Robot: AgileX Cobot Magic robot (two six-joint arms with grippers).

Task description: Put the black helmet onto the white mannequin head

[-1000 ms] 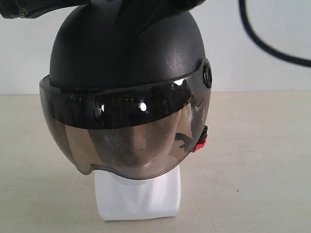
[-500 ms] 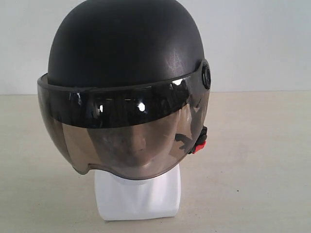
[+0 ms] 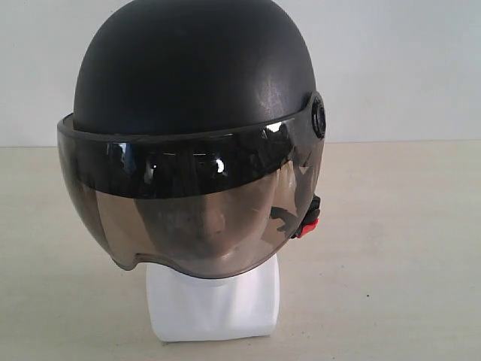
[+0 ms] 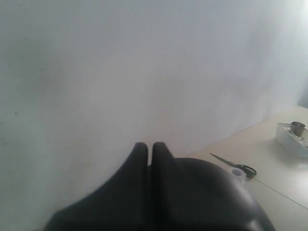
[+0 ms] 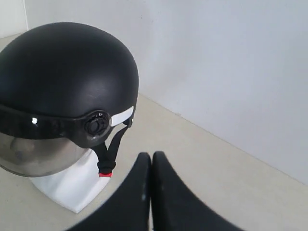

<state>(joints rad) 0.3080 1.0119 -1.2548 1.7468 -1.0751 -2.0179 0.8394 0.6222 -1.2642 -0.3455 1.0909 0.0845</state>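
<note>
Left gripper (image 4: 149, 150) and right gripper (image 5: 152, 160) each have their fingers pressed together, holding nothing. The black helmet (image 3: 195, 75) sits on the white mannequin head (image 3: 214, 304), its visor over the face, on a beige table (image 3: 391, 248). Scissors (image 4: 235, 167) lie farther off.

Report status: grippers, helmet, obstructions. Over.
Left gripper shut, empty. Right gripper shut, empty. Black helmet seated on white mannequin head, visor over face. Scissors lie apart, not obstructing.
</note>
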